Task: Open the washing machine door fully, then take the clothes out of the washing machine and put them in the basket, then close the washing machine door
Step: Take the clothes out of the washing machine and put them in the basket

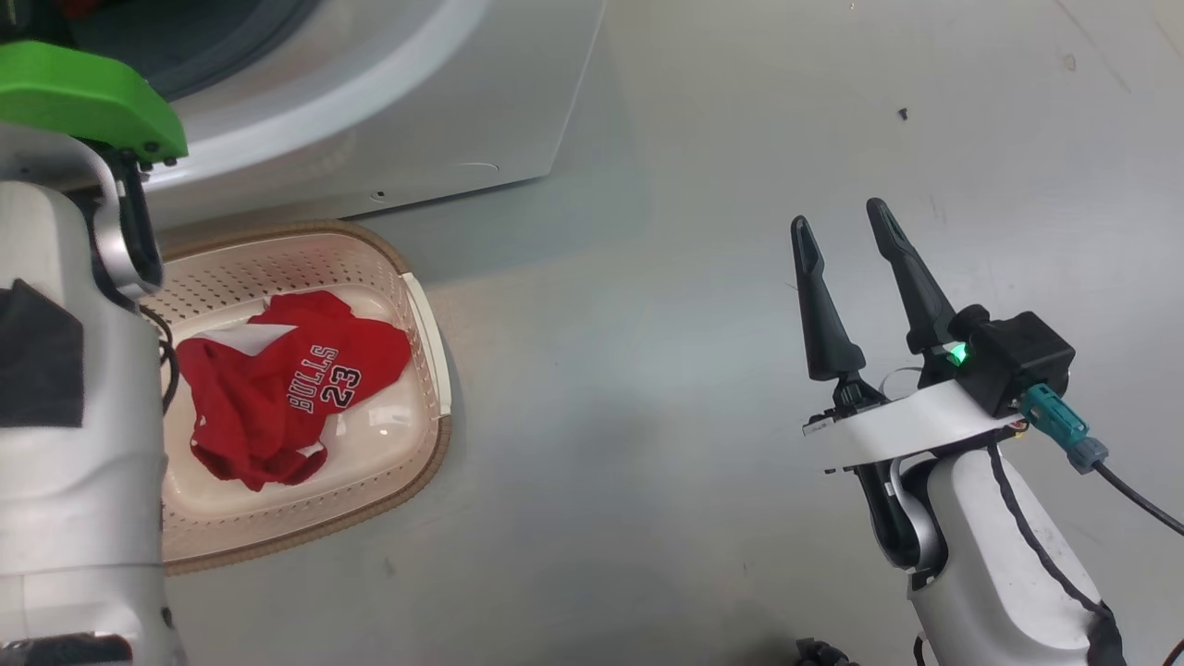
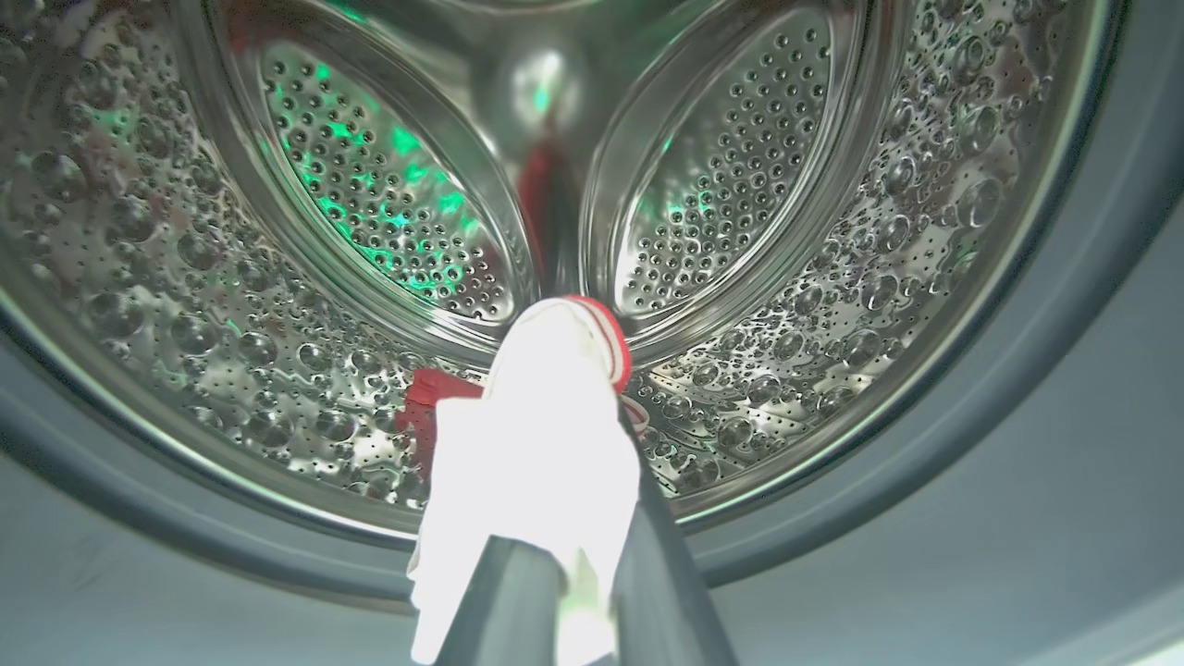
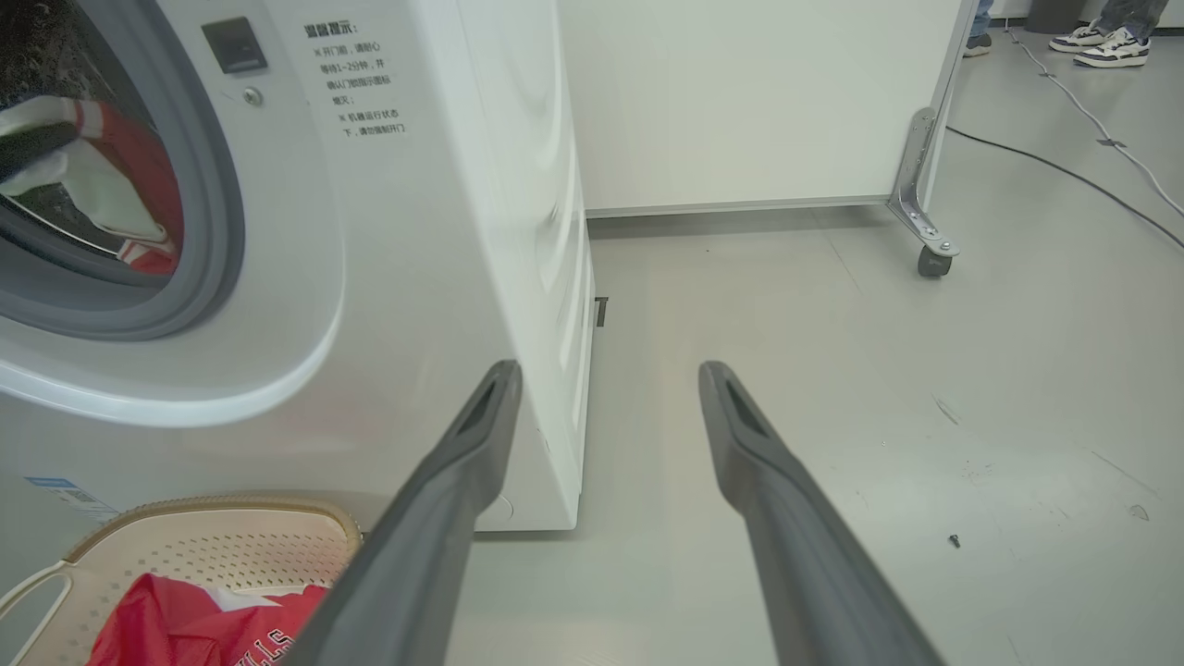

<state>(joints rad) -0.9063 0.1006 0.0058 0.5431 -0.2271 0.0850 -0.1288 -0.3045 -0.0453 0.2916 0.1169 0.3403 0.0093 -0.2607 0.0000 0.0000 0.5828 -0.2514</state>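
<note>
Jersey lying in the basket (image 1: 427, 319), more clothes sitting in the drum (image 2: 832, 277)

Inside the washing machine (image 1: 416, 111), the left gripper (image 2: 566, 388) is pinching a white cloth piece (image 2: 536, 462) with red trim, and red fabric (image 2: 424, 407) is lying on the drum floor behind it. The red "BULLS 23" jersey (image 1: 287, 388) is resting in the cream basket. The right gripper (image 1: 837, 215) is hovering spread wide, holding nothing.

Indoor test lab: a white washing machine (image 3: 416, 231) stands on a bare grey floor (image 3: 832, 388) beside a white partition (image 3: 740, 92) on a castor (image 3: 932, 262), with a cable (image 3: 1045, 163) trailing past someone's sneakers (image 3: 1110, 46).
</note>
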